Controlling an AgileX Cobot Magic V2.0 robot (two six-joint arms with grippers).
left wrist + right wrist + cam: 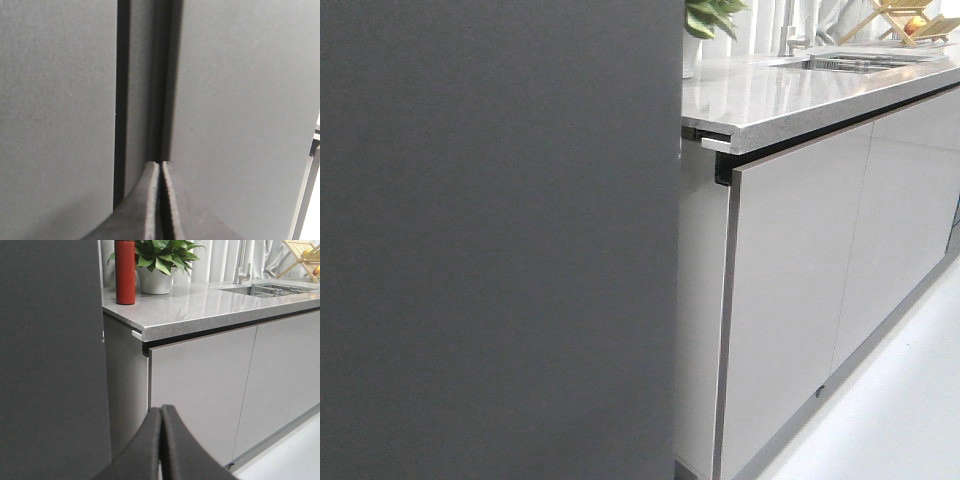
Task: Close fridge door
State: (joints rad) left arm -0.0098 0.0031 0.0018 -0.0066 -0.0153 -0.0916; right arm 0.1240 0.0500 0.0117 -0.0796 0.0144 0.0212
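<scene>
The tall, matte dark grey fridge door point(500, 240) filled the front view from nine o'clock to centre, beside glossy light-grey cabinet fronts point(800, 300). It was judged heavy, rigid and smooth, best pushed flat near its free edge. The left gripper point(160, 200) and right gripper point(161, 440) were pressed shut, holding nothing.

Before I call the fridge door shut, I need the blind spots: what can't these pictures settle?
- Front view: the fridge door runs past three frame edges; its seal is unseen.
- Left wrist view: whether the left gripper touches the door; too close.
- Right wrist view: door's far edge cut off by the frame's left side.
</scene>
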